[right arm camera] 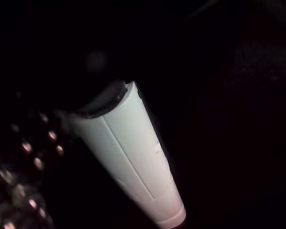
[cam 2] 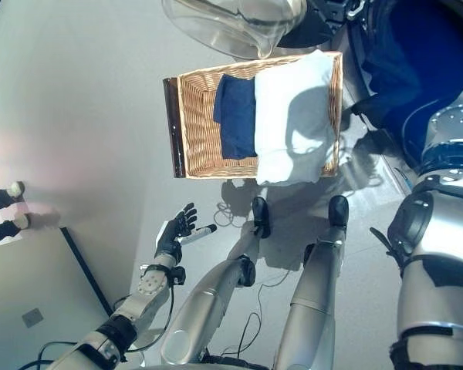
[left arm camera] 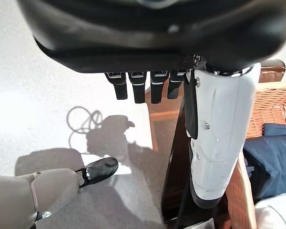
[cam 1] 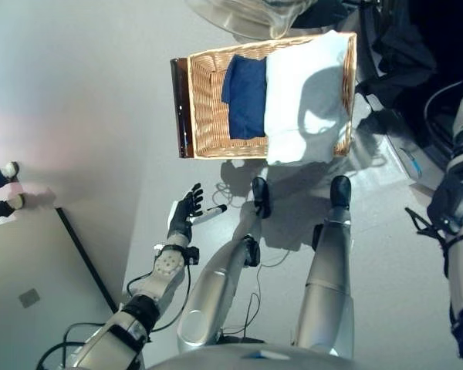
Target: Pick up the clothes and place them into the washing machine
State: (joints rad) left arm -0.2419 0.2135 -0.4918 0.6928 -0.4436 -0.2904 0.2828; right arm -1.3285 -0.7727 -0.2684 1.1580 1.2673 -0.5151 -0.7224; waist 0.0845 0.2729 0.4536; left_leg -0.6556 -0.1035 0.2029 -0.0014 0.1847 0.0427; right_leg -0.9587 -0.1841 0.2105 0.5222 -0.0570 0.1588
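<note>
A wicker basket [cam 1: 207,116] stands on a dark wooden stand ahead of me. A dark blue garment [cam 1: 245,96] lies in it beside a large white cloth [cam 1: 305,92] that hangs over the near rim. My left hand [cam 1: 184,216] hovers open and empty over the floor, short of the stand's dark left end. The left wrist view shows straight fingers [left arm camera: 143,86] and the basket [left arm camera: 271,102]. My right arm reaches into the dark washing machine [cam 2: 417,62] at the upper right, where something blue shows. Only the thumb of my right hand [right arm camera: 133,162] shows, in darkness.
The machine's clear round door [cam 2: 231,27] hangs open above the basket's far side. A person's shoes [cam 1: 8,185] show at the left edge. A grey panel [cam 1: 31,285] with a dark border lies at the lower left.
</note>
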